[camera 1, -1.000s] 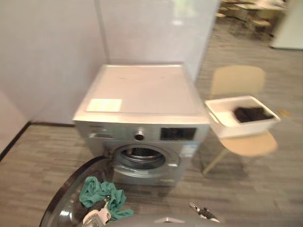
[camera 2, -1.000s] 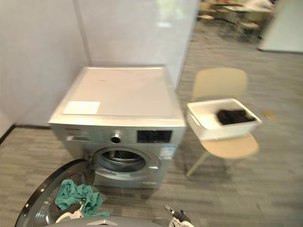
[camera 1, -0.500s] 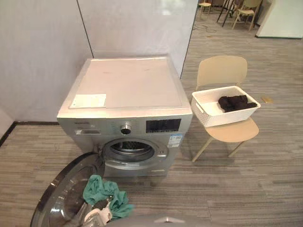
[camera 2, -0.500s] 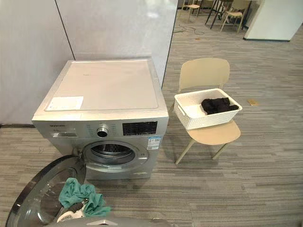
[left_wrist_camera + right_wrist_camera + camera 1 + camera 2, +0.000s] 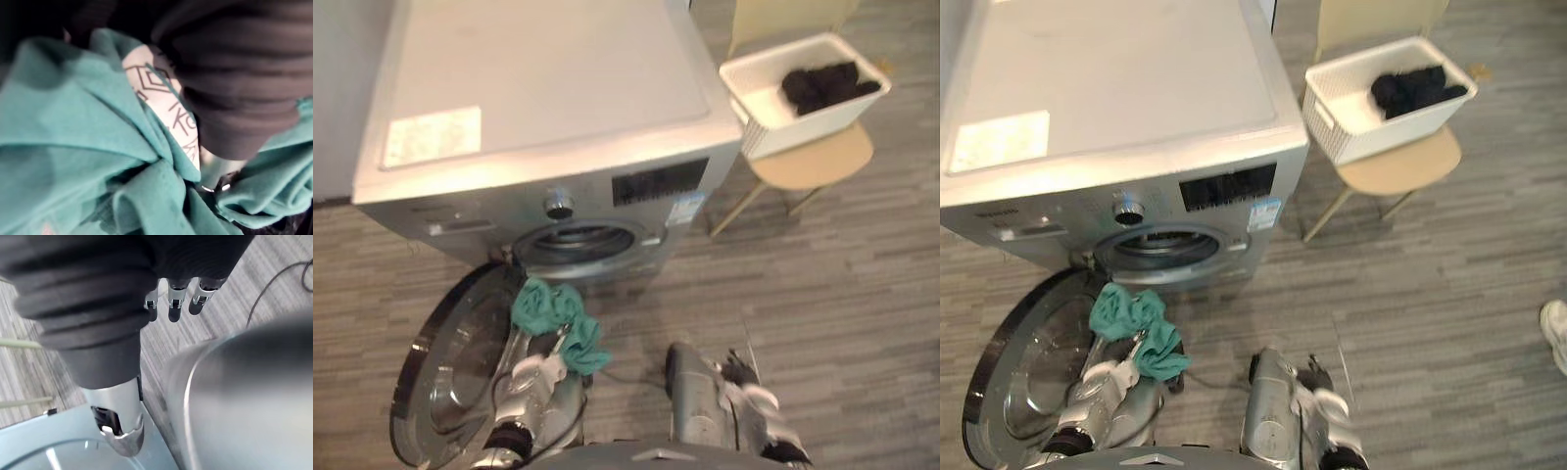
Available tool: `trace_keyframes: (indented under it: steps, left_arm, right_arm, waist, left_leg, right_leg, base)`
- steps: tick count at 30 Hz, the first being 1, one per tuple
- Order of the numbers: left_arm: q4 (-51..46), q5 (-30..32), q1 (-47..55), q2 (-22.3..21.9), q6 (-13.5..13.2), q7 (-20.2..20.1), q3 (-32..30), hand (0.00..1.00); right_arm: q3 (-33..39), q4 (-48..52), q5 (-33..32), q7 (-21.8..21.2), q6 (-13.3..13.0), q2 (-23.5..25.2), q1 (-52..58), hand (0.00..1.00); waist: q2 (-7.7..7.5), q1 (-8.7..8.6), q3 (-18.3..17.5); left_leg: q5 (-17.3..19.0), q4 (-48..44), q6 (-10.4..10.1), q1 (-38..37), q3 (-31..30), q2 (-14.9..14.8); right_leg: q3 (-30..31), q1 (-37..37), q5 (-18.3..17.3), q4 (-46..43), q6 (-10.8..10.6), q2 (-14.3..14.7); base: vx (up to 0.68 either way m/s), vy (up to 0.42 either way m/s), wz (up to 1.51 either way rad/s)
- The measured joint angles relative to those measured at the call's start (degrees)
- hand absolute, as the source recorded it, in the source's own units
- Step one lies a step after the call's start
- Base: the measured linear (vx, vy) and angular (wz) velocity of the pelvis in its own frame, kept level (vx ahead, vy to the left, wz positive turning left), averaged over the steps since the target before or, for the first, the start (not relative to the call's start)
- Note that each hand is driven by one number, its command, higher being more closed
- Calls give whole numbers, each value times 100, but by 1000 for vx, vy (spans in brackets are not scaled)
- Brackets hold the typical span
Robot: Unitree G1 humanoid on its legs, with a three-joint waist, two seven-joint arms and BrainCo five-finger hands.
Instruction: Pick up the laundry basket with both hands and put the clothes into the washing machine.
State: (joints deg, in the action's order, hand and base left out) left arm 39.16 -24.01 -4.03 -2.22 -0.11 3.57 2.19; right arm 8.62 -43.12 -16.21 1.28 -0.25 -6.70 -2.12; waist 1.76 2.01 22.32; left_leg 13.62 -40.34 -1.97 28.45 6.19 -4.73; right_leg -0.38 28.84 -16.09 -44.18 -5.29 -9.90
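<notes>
Grey floor (image 5: 862, 294) carries the washing machine (image 5: 538, 98) and a chair (image 5: 813, 162) bearing the laundry basket (image 5: 822, 117).

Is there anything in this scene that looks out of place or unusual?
A teal cloth is bunched at the left hand above the open door of the washing machine, outside the drum. The white basket sits on the chair beside it, dark clothes inside, so the laundry is in two places.

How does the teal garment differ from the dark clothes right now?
Colour: the teal garment is blue-green with a white patch; the dark clothes are black. Place: the teal garment is bunched at the left hand by the open washer door; the dark clothes lie in the white basket on the chair. Both are crumpled, outside the drum.
</notes>
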Motion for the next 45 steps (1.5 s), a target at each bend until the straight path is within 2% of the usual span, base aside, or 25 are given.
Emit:
trace_keyframes:
  steps: [2,6,7,13,18,21,25,28,31,35,37,42,45]
  left_arm:
    - [-84,-64,-145,-60,2,5,266,100]
    - [-256,-77,-632,-116,23,123,835,100]
    - [-256,-86,-901,-115,24,142,933,100]
    - [-261,-244,-2044,-57,22,451,894,100]
    - [-639,-720,-2731,-18,-9,763,296,100]
    - [-748,-1091,-3224,167,-130,1024,-216,100]
    - [-939,-1496,-3720,606,-305,1317,-1059,100]
    - [-971,-1726,-4020,998,-355,1472,-1308,100]
    - [-1249,-1910,-4248,1225,-443,1555,-1373,100]
    - [-1512,-2096,-4721,1292,-529,1690,-1290,100]
    - [-1630,-2135,-4991,1296,-663,1756,-1164,100]
    - [-1626,-2287,-5613,1191,-783,1845,-819,100]
    - [-1413,-2329,-5946,1014,-854,1850,-796,100]
  right_arm:
    - [-190,235,-32,63,-23,-50,-87,0]
    - [-281,545,-269,303,-115,-88,-109,0]
    - [-279,623,-388,320,-119,-110,-199,0]
    - [-191,943,-603,517,-255,-171,-592,0]
    - [-129,1107,-710,536,-353,-169,-851,0]
    - [-130,1256,-870,541,-372,-149,-944,0]
    - [-129,1516,-887,540,-460,-39,-949,0]
    - [-97,1569,-946,530,-484,19,-934,0]
    - [-42,1636,-1016,523,-510,57,-929,0]
    - [5,1701,-1081,519,-508,89,-908,0]
    - [58,1745,-1145,513,-510,132,-881,0]
    - [84,1862,-1316,510,-514,176,-767,0]
    - [62,2019,-1370,512,-513,230,-752,0]
  waist:
    - [35,3,131]
    - [-32,-29,286]
    - [-74,-17,424]
    - [-153,12,823]
    - [-190,4,893]
    - [-213,-33,908]
    - [-281,-139,945]
    - [-351,-168,969]
    - [-363,-167,971]
    - [-376,-168,971]
    - [-379,-182,973]
    - [-415,-218,973]
    - [-512,-302,991]
  left_leg:
    - [-2,-76,-3,185,2,-39]
    - [30,-481,-16,906,-153,-98]
    - [90,-714,-42,1146,-212,-129]
    - [261,-1574,-87,2173,-464,-300]
    - [369,-2071,-177,2817,-572,-450]
    - [382,-2247,-201,3121,-629,-528]
    - [381,-2390,-237,3492,-723,-662]
    - [363,-2477,-314,3688,-817,-683]
    - [334,-2524,-358,3890,-911,-676]
    - [304,-2548,-378,4047,-1015,-664]
    - [298,-2554,-381,4101,-1034,-662]
    - [289,-2549,-397,4200,-1092,-671]
    - [280,-2573,-409,4346,-1090,-691]
  right_leg:
    - [-4,199,4,-69,2,18]
    - [-63,874,-86,-522,86,40]
    - [-65,1092,-147,-763,71,38]
    - [-180,2039,-398,-1624,246,131]
    - [-215,2682,-537,-2121,343,256]
    - [-225,2986,-558,-2292,345,346]
    - [-316,3322,-539,-2361,374,467]
    - [-361,3483,-526,-2457,409,519]
    - [-447,3630,-520,-2485,421,524]
    - [-535,3711,-511,-2487,434,525]
    - [-566,3749,-506,-2479,443,533]
    - [-631,3805,-509,-2436,432,542]
    - [-606,3959,-474,-2425,436,601]
  base:
    - [-80,-20,-8]
    - [-54,-38,7]
    - [-67,-43,16]
    - [-82,-50,1]
    - [-64,-82,-9]
    - [-62,-75,-12]
    - [-60,-63,-15]
    - [-29,-39,0]
    - [-25,-35,3]
    - [-21,-15,5]
    - [-17,-7,0]
    - [-4,-2,-1]
    - [-18,-3,-10]
